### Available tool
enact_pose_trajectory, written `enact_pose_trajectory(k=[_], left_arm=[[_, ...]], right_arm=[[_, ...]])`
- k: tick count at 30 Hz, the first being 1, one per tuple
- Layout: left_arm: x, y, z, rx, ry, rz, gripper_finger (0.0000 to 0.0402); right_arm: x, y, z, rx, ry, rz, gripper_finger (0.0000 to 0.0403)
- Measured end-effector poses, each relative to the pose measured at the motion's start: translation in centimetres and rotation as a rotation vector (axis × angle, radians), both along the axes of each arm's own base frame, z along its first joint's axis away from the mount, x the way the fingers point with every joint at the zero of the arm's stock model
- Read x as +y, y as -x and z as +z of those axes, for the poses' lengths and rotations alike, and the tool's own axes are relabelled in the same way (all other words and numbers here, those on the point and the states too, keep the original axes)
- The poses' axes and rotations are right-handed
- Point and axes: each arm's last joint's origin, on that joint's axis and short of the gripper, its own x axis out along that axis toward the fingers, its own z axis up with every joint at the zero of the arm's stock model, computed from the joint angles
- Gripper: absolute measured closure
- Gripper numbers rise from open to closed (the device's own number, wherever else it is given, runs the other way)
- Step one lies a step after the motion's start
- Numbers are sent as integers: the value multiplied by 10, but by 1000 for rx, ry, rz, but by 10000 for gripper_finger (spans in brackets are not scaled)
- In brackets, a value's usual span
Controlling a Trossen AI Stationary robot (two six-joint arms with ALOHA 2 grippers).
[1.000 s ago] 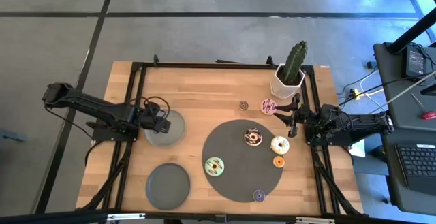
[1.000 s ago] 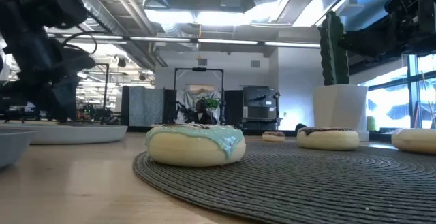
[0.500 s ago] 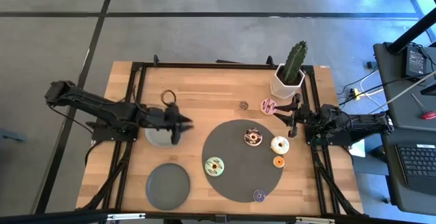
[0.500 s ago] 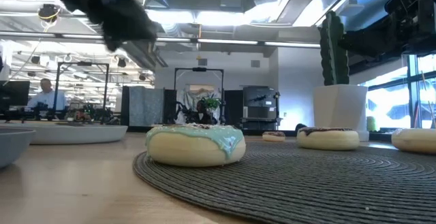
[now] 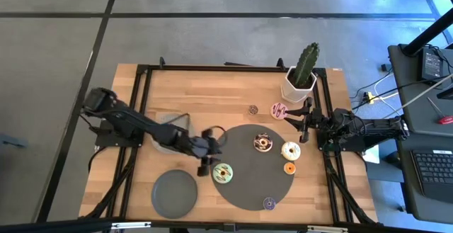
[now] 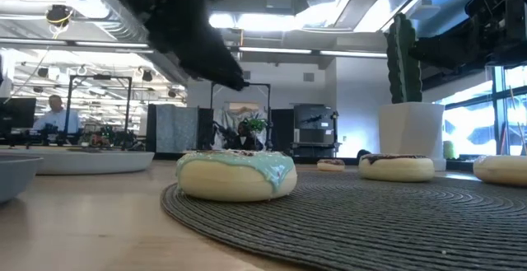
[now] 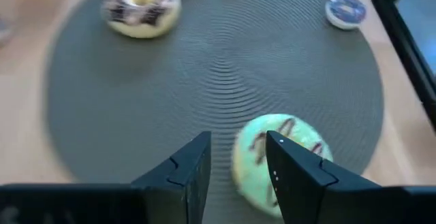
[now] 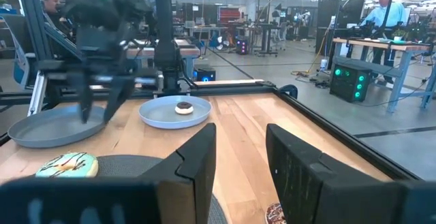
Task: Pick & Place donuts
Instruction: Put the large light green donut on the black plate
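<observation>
A: Where is the left gripper (image 5: 210,154) held?
B: Over the mat (image 5: 244,190) edge, jaws parted, empty, just beside the pale green donut (image 5: 223,173).
A: Right gripper (image 5: 306,122)?
B: Parked at the table's right edge, jaws spread, nothing grasped.

The light is even and rather soft in the high view, and the wooden table (image 5: 212,98) shows only weak shadows. In the low view the ceiling lamps (image 6: 272,20) and a window at the right glare strongly, so the dark left arm (image 6: 185,24) is almost a silhouette (it is also smeared by motion blur). The near pale green donut (image 6: 236,175) is sharp there. The left wrist view is blurred overall, and the woven mat (image 7: 204,81) looks soft.
</observation>
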Motion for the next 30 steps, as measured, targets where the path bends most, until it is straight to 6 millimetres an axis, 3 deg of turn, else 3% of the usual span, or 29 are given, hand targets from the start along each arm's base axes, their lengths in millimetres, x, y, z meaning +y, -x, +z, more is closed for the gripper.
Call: enact_pose_trajectory(k=[6, 15, 30], left_arm=[[-12, -25, -17, 76, 37, -54, 267], [-14, -30, -47, 171, 48, -28, 265], [-18, -29, -52, 198, 71, -52, 281]], right_arm=[[0, 0, 0, 0, -2, 0, 272], [0, 0, 0, 0, -3, 0, 272], [0, 0, 0, 0, -3, 0, 272]])
